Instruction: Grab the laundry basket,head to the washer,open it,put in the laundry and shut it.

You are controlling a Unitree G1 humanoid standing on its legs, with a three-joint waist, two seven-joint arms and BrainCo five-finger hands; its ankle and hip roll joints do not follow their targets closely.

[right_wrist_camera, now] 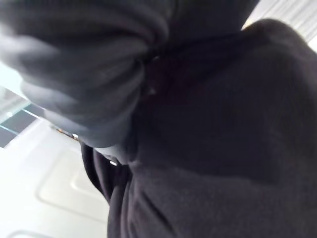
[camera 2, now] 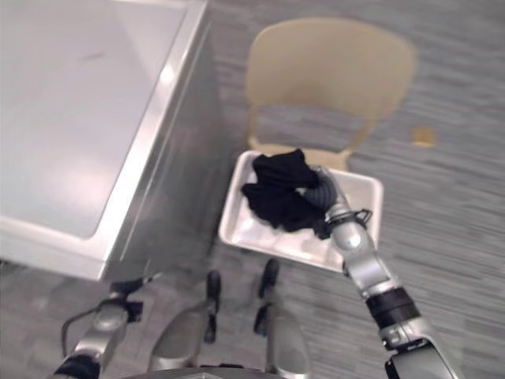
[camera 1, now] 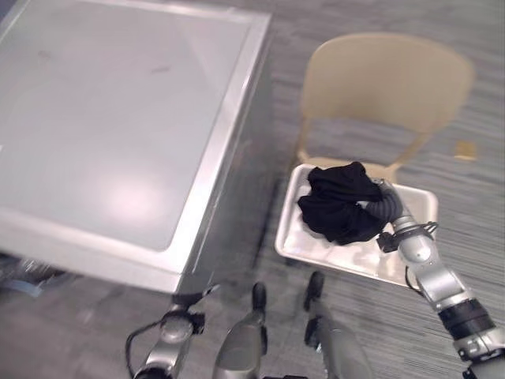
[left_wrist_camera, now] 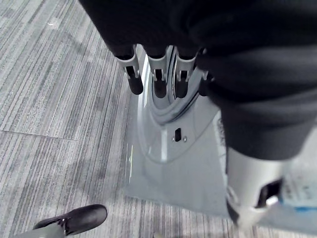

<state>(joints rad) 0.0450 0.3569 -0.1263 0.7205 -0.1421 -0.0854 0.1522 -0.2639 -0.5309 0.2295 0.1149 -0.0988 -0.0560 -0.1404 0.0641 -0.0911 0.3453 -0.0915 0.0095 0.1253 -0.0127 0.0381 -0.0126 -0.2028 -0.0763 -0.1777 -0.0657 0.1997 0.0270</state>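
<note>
Laundry (camera 1: 341,202): one bundle of black cloth, bunched up, sitting over the near-left part of the basket and rising above its rim.
Basket (camera 1: 410,197): shallow white tray-like tub on the seat of the chair and to the right of the washer; pale bare floor of the tub shows around the cloth.
Right hand (camera 1: 384,199): reaches in from the lower right and is buried in the right side of the black cloth; the dark ribbed cover shows against the bundle, the fingers are hidden in the fabric, so the grip cannot be told. The right wrist view shows dark cloth (right_wrist_camera: 208,148) pressed close to the cover.
Left hand (left_wrist_camera: 158,74): hangs low beside the washer's front, fingers straight and side by side, holding nothing.
Washer (camera 1: 118,134): grey box with a flat glossy top, left of the basket.
Chair (camera 1: 379,87): beige, standing under the basket.
Floor (camera 1: 481,229): grey striped carpet.
</note>
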